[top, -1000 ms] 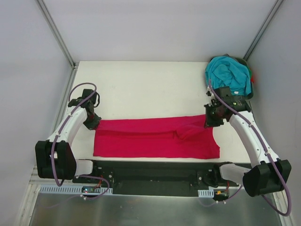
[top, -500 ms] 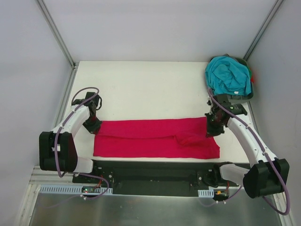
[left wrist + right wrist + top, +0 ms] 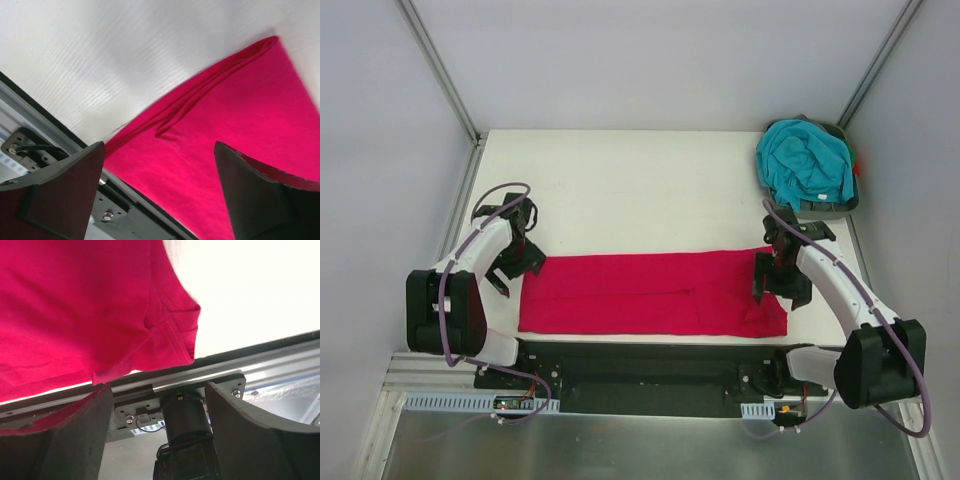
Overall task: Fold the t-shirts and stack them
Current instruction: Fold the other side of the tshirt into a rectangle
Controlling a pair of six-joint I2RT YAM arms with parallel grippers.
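"Red tee (image 3: 650,295); where does it lie?"

"Along the near edge of the surface (image 3: 620,180), flat, in a long band already folded lengthwise; its right near corner just overhangs the edge, seen from the right wrist."

"And the arms?"

"One at each short end; the left fingers (image 3: 60,195) are spread wide over the left end and hold nothing; the right fingers (image 3: 260,440) are likewise apart and bare, above the right end where a sleeve hem shows."

"How will it handle?"

"I judge it light, limp and in no way fragile; it will sag from any hold, and the layers may slide apart or drag across the smooth surface; a small ridge is already rumpled along the short edge at the left end."

"Where to take it, then?"

"At the corners of a short end, I think, biting through every layer at once; the stitched hem at the right should grip better than plain cloth; a shallow pinch would lift the top layer only."

"Farther back?"

"Bare surface; then, at the far right corner, the teal tee (image 3: 805,160) heaped in the tray (image 3: 825,210), well apart and not yet folded."
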